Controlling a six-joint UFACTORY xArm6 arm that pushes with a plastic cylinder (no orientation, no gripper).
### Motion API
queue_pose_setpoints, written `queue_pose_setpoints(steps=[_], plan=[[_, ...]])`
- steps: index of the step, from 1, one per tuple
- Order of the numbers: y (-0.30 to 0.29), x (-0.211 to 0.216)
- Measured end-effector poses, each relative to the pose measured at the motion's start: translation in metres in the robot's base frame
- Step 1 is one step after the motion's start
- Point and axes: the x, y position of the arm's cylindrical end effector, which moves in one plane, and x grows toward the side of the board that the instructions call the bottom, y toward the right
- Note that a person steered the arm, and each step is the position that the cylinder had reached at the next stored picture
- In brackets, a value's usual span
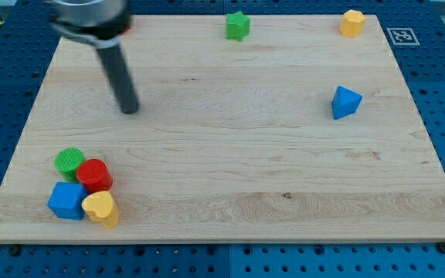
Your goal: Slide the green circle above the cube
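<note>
The blue cube point(66, 201) is sitting at the view's lower left, the green circle point(69, 161) touching it at 12 o'clock. The tip point(130, 109), gripperless, is hovering at the circle's 1 o'clock, well apart. Approach phase; placement appears nearly satisfied, needing only fine contact.

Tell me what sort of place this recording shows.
Probably a robotics lab bench: a pale wooden board rests on a blue perforated metal table, with a printed black-and-white marker tag at the view's upper right and small coloured blocks for pushing.
</note>
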Motion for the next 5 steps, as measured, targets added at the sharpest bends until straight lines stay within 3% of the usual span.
queue_pose_setpoints(steps=[1,4,5], plan=[[0.064,0.006],[0.068,0.008],[0.051,-0.027]])
